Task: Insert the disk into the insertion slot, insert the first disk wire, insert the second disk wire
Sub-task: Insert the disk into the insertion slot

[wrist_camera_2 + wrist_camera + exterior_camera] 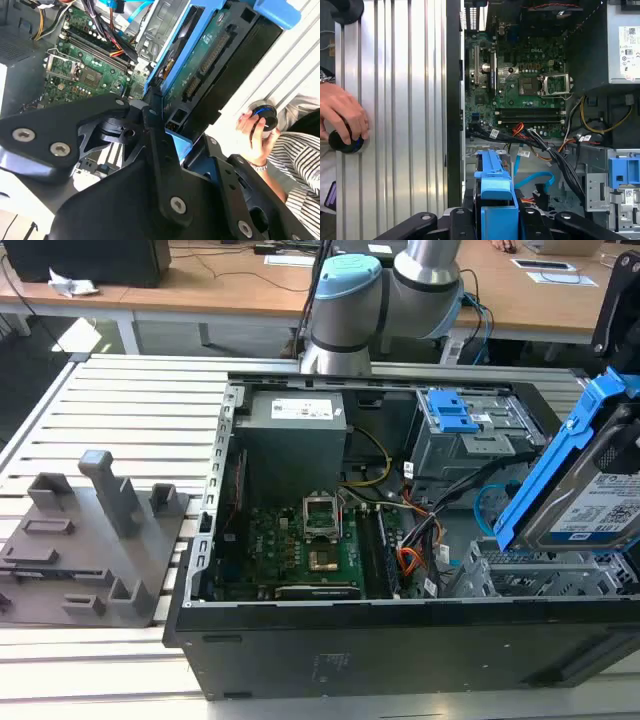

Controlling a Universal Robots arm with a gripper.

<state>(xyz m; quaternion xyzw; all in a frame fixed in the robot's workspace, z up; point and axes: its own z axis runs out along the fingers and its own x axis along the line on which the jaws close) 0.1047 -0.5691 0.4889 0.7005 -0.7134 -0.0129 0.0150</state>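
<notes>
- On the slatted table, outside the long wall of the open case, a person's hand rests on a round black knob. Both wrist views catch it.
- Next in, at the case's near corner on the exterior view's right, is the insertion slot, the grey perforated cage.
- Directly over that hangs the disk, tipped up steeply with its label toward the exterior view. Its low end is right at the cage top, but I can't tell if it touches. It's not in the bay yet.
- The gripper is clamped on the disk. In the first wrist view the black links sit on either side of the blue carrier frame, and in the second wrist view one of the fingers lies against the blue edge.
- Just behind the slot, the second disk wire loops on the case floor. The first disk wire is beside it, toward the motherboard. Both lie apart from the disk.
- A grey fixture plate sits near the table's edge on the exterior view's left.
- Along the case's far edge are the taller cage with its blue latch and the grey power supply.
- The arm rises behind that far edge.
</notes>
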